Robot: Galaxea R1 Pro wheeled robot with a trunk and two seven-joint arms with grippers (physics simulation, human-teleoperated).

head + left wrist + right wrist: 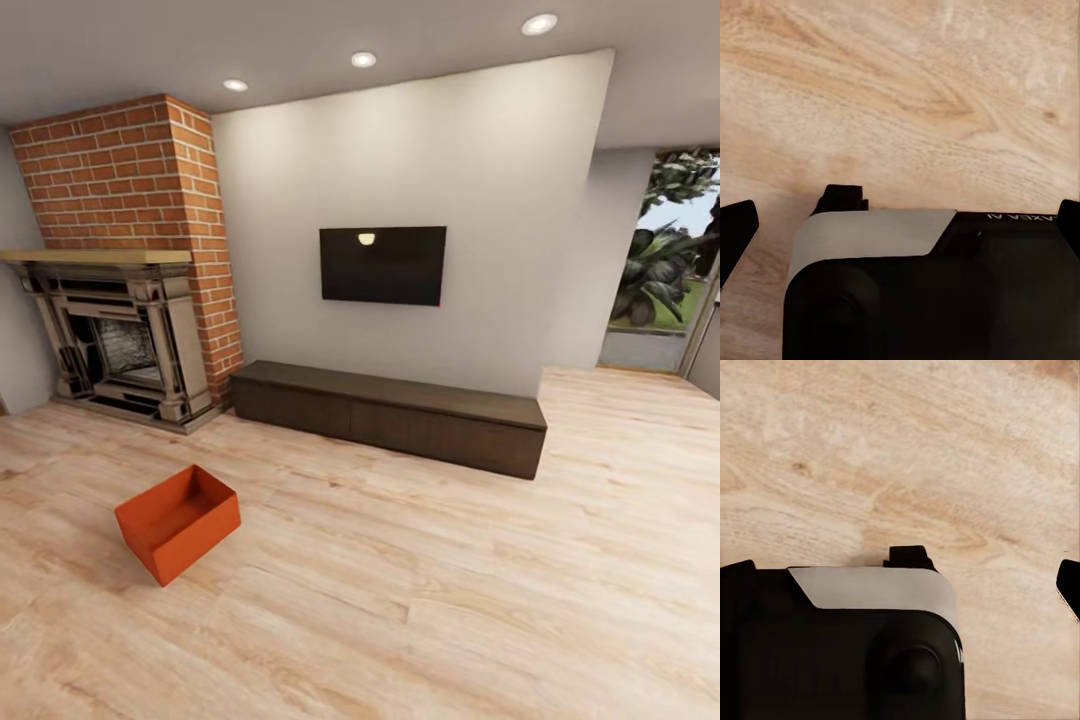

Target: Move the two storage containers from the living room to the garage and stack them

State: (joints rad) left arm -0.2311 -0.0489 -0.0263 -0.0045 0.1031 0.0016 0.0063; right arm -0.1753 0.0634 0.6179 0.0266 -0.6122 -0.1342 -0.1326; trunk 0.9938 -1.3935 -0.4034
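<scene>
One orange-red storage container (178, 522) sits on the wood plank floor (420, 600) near the brick fireplace (125, 260). Finger state of both grippers is open. A misaligned approach risks pushing the bin across the smooth planks.

Left gripper (900, 225) fingertips cut by both side edges of its wrist view, jaw gap open above a black-and-grey robot body (922, 285), right gripper (900, 585) likewise, garden plants (668, 250) cropped at right edge, fireplace (110, 340) interior dim.
</scene>
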